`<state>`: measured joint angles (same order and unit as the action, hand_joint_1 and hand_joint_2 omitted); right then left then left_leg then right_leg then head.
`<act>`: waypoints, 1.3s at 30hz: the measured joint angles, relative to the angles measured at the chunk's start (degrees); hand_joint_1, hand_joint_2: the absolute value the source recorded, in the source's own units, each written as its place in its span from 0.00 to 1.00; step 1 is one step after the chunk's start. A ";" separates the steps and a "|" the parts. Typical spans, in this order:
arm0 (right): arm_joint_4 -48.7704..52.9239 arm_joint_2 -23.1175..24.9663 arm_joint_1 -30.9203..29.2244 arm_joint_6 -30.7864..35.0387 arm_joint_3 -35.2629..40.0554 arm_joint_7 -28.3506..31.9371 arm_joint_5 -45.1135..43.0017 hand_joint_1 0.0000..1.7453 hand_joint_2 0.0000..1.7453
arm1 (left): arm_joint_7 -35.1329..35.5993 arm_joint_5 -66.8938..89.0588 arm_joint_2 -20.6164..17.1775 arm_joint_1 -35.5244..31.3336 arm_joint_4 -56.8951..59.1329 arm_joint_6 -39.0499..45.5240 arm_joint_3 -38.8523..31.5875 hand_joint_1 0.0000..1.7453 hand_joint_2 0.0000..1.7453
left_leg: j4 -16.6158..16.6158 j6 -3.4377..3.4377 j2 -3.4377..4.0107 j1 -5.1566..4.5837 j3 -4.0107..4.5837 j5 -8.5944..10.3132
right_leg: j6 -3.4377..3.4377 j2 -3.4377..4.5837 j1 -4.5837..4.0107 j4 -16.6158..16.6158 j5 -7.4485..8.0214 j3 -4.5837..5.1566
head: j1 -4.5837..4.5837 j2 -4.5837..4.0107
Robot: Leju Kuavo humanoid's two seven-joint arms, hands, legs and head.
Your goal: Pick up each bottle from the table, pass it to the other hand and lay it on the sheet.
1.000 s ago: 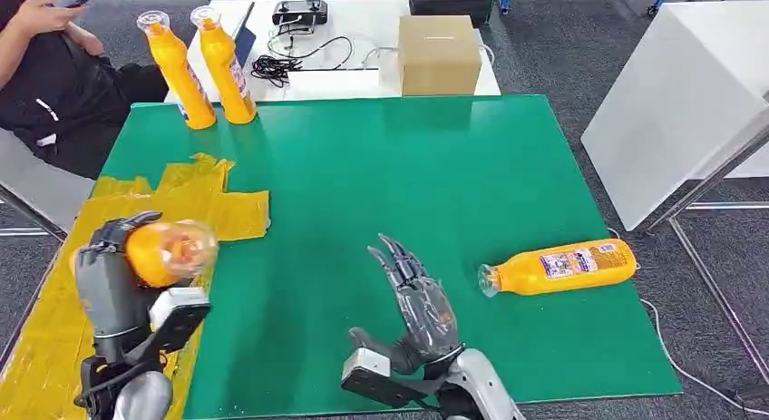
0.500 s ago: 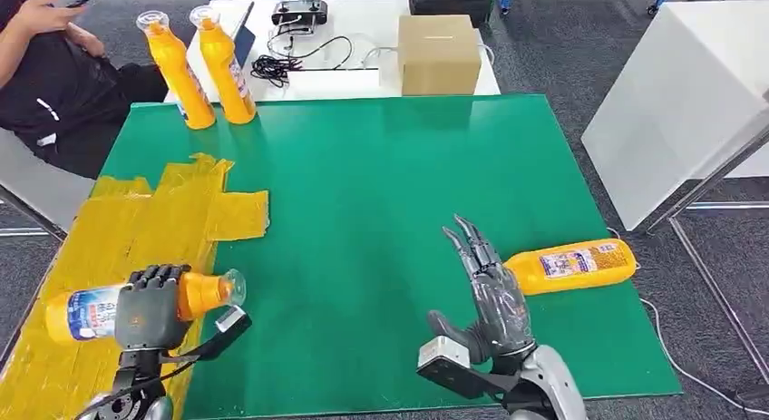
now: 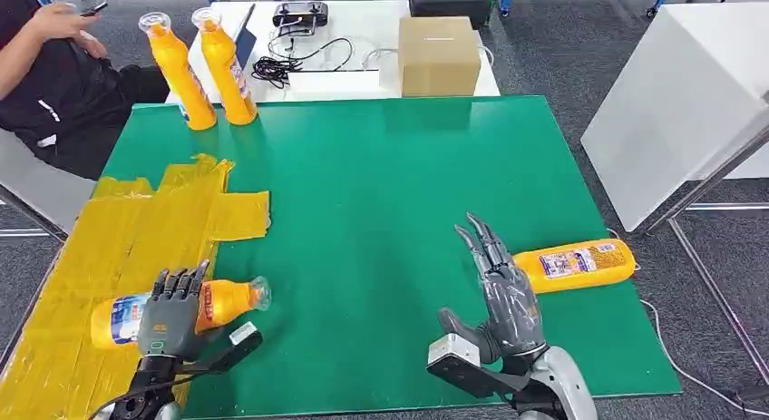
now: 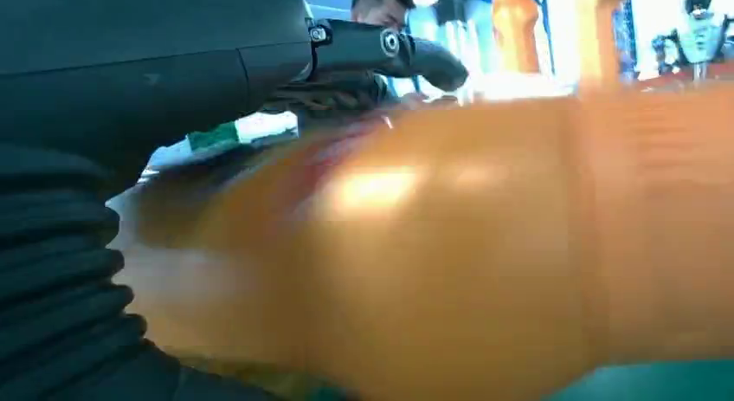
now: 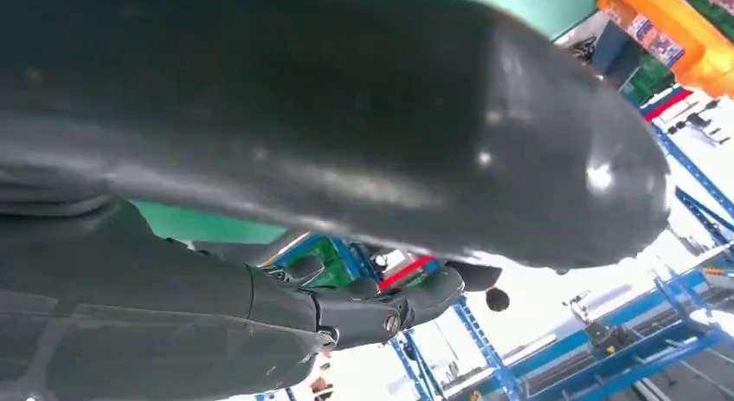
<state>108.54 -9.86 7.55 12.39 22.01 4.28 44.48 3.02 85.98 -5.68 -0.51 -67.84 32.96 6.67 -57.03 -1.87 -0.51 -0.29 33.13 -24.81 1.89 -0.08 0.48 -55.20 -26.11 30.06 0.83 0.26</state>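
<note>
The left hand [image 3: 170, 313] rests on a bottle [image 3: 118, 316] lying on the yellow sheet [image 3: 109, 229], laying it down; its fingers are open, letting go. The right hand [image 3: 504, 288], fingers spread and empty, waits high above the desk [image 3: 363, 184].

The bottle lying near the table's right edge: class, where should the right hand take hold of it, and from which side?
Grip the labelled body of the bottle, coming from above. It lies on its side, neck hidden behind the open right hand, so the round middle is widest and likely easiest for the fingers to wrap.
</note>
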 measured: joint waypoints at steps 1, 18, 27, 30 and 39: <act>0.00 0.02 0.04 0.00 -0.07 -0.02 0.00 0.00 0.00 | -0.04 -0.09 0.00 0.00 0.04 0.00 0.02 0.00 0.00 | 0.00 0.00 0.00 0.00 0.00 0.00 | 0.00 0.00 0.00 0.00 0.00 0.00 | 0.02 0.00; 3.96 -3.87 6.74 1.25 -5.38 -3.57 5.07 0.00 1.00 | -23.16 -37.87 5.12 5.02 -15.13 5.05 -5.25 0.00 0.00 | -0.01 -0.01 0.03 -0.03 0.15 -0.04 | 0.01 0.01 0.04 0.02 0.00 0.15 | -0.02 0.00; 9.16 -11.15 18.70 -1.69 -13.95 -12.68 7.67 0.00 1.00 | -36.37 -72.26 12.96 8.84 -33.14 -7.37 -9.11 0.00 0.00 | -0.02 -0.02 -0.04 -0.10 0.21 -0.09 | 0.02 -0.02 0.12 0.03 -0.01 0.18 | -0.02 0.00; 11.69 -12.55 22.88 -6.24 -21.28 -10.15 4.55 0.00 1.00 | -37.07 -74.20 14.62 10.49 -37.52 -9.22 -9.11 0.00 0.00 | -0.02 -0.03 -0.01 -0.12 0.20 -0.14 | 0.03 0.01 0.13 0.05 -0.02 0.23 | 0.00 0.00; 12.74 -12.20 25.63 -21.98 -41.45 -5.40 3.65 0.00 1.00 | -37.57 -76.74 15.72 12.09 -41.29 -11.32 -7.87 0.00 0.00 | -0.02 -0.06 0.03 -0.10 0.02 -0.16 | 0.02 0.01 0.12 0.07 -0.02 0.11 | -0.04 0.00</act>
<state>121.28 -22.05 33.18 -9.59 -19.44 -1.12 48.13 -34.55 9.25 10.03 11.58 -109.13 21.64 -1.20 -57.05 -1.93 -0.48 -0.40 33.15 -24.97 1.91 -0.07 0.60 -55.14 -26.12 30.16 0.79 0.26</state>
